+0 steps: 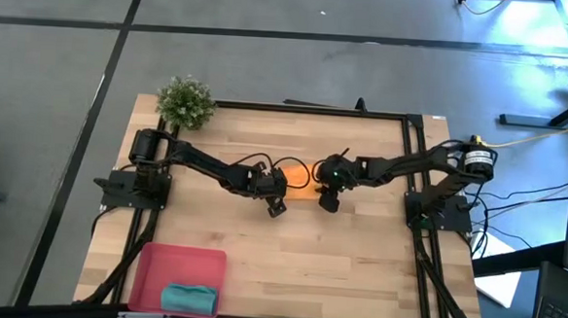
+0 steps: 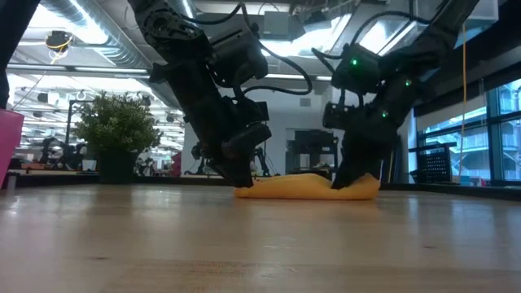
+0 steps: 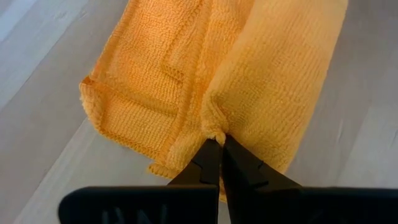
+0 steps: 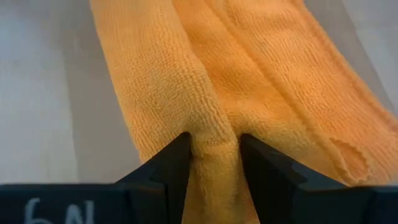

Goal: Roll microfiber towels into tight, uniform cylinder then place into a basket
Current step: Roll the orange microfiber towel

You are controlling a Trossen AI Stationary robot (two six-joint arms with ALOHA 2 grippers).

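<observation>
The orange towel (image 1: 299,174) lies on the table's middle, partly rolled: a thick roll (image 3: 280,81) lies next to a flat, folded part (image 3: 143,99). My left gripper (image 1: 276,190) is shut on the roll's left end. My right gripper (image 1: 328,191) is shut on its right end. In the low view the towel (image 2: 309,187) rests on the wood between both grippers. The teal towel (image 1: 189,297) lies rolled up in the red-pink basket (image 1: 162,260) at the near left. My left gripper pinches a small pucker of cloth at the edge of the roll (image 3: 214,132) between its two fingertips (image 3: 208,158). The fingers slant down onto the towel's left end. The towel lies on the table. My right gripper pinches a thick fold of the rolled part (image 4: 214,146) between its two fingers (image 4: 171,165), several layers together. The fingers slant down onto the towel's right end and lie along the roll. The towel rests on the table.
A small green potted plant (image 1: 186,102) stands at the table's far left corner. Bare wood (image 1: 356,270) lies between the towel and the near edge. A black frame (image 1: 316,109) runs round the table.
</observation>
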